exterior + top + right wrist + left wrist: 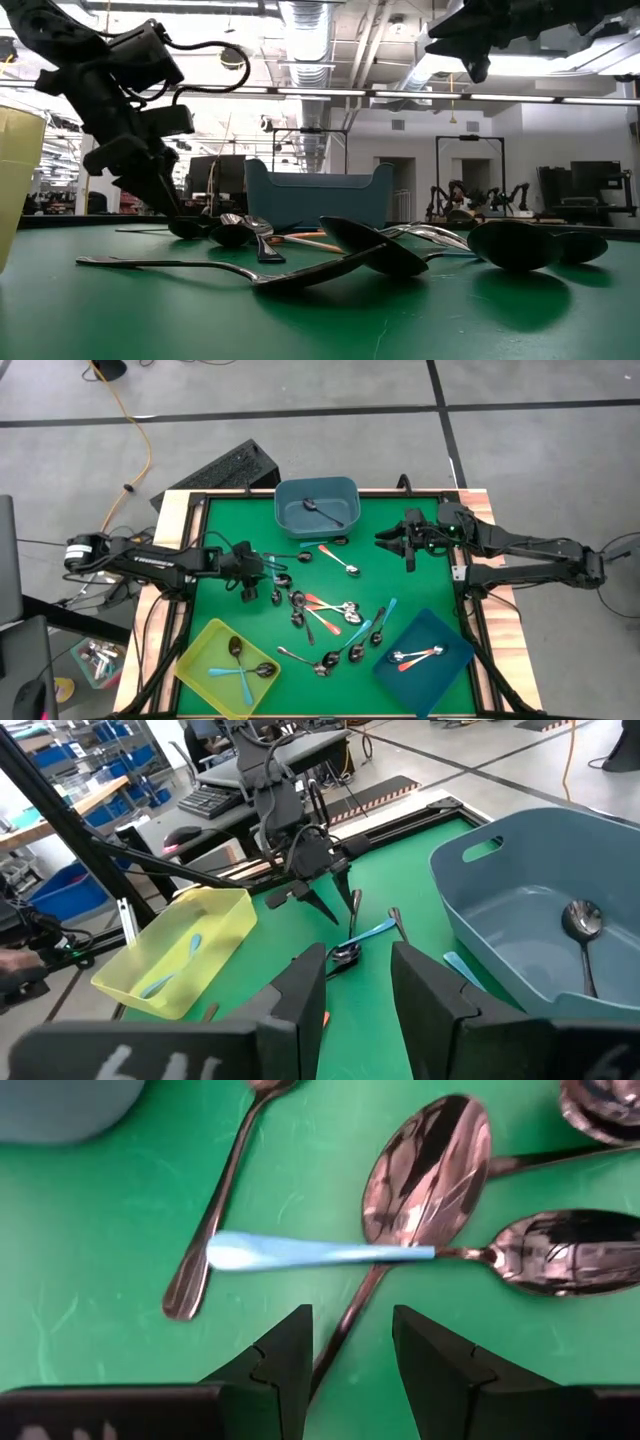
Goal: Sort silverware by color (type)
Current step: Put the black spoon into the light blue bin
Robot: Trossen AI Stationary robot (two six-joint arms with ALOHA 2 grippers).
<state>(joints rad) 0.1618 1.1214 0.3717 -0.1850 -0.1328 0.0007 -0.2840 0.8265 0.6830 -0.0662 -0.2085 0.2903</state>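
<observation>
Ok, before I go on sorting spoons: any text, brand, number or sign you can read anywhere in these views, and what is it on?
White lettering on the left arm, high view: too small to read.
White marks on the right gripper housing, right wrist view: cut off by the frame, unreadable.
Yellow bin, dark blue bin, grey-blue bin, spoons: no text seen.
Nothing else legible.

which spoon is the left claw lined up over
Start at the grey-blue plastic bin at the far edge of the green table, then go toward the left arm. Its open left claw hangs over a light-blue-handled spoon with a shiny metal bowl, the only coloured handle lying across two dark plain metal spoons.
</observation>
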